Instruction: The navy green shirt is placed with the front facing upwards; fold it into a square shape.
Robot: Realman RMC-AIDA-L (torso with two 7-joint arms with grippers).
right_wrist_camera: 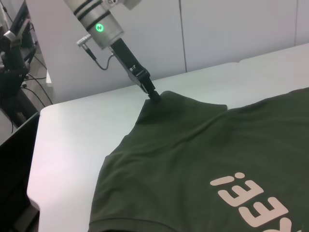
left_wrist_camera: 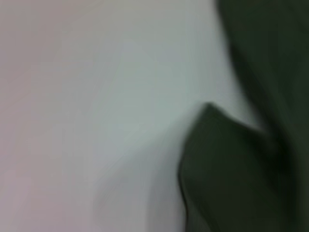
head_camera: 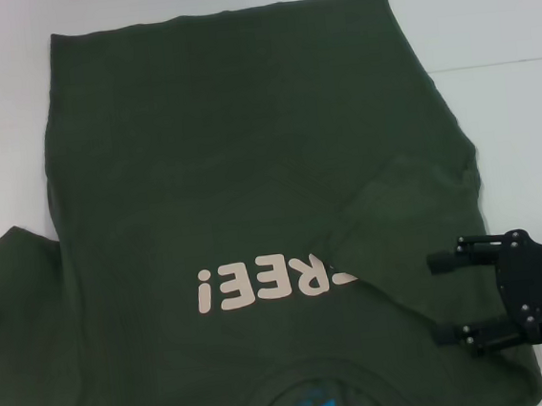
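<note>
We see the navy green shirt [head_camera: 251, 195] face-up on the worktop [head_camera: 503, 17], right sleeve folded in; right gripper [head_camera: 442, 299] spread above it; left gripper [right_wrist_camera: 155, 95] pinching the left sleeve.
</note>
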